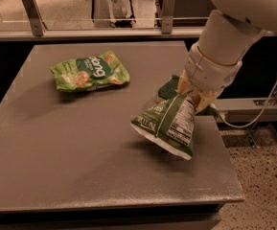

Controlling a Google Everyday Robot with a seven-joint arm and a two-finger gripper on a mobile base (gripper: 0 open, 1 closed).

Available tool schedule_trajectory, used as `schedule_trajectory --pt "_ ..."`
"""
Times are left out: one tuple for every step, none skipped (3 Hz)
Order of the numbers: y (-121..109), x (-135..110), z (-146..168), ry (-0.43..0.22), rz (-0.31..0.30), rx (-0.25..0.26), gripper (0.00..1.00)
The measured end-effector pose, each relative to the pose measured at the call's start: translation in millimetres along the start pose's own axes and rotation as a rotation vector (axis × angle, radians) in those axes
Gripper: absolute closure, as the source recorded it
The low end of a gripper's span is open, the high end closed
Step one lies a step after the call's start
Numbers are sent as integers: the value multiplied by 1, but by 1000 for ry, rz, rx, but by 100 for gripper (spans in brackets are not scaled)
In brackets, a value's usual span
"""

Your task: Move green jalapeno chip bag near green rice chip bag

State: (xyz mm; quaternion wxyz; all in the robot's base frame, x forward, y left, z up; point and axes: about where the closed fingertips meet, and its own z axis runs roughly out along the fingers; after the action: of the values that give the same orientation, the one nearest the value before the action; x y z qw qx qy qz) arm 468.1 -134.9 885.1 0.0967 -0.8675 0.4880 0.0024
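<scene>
1. We saw the gripper (194, 95) above the right part of the table (80, 147), its two fingers pinched together on the middle of the jalapeno bag (169, 126); we judged that a pinch suited a thin, flat bag that offers little else to grasp
2. The jalapeno bag hung from that pinch with its back toward us, showing the white nutrition panel and the centre seam, and it was tilted so that one lower corner pointed down; a shadow lay on the table beneath it, so we took it to be clear of the surface, held up so it could travel without dragging
3. The arm (219, 51) reached in from the upper right, over the table's right side
4. A green sponge (168, 86) sat just behind the hanging bag and was partly hidden by it; we judged that the raised hold would keep the bag from sweeping it along
5. The rice chip bag (90, 72) lay flat on the far left part of the table, well apart from the held bag with bare table between, so we judged the carry toward it not yet done
</scene>
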Motion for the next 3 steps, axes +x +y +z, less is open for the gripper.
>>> schedule_trajectory --pt "-34 9 -11 12 -7 44 100" --pt "-68 16 -9 -11 -17 110 100" --pt "-101 23 -11 -36 -40 218 100"
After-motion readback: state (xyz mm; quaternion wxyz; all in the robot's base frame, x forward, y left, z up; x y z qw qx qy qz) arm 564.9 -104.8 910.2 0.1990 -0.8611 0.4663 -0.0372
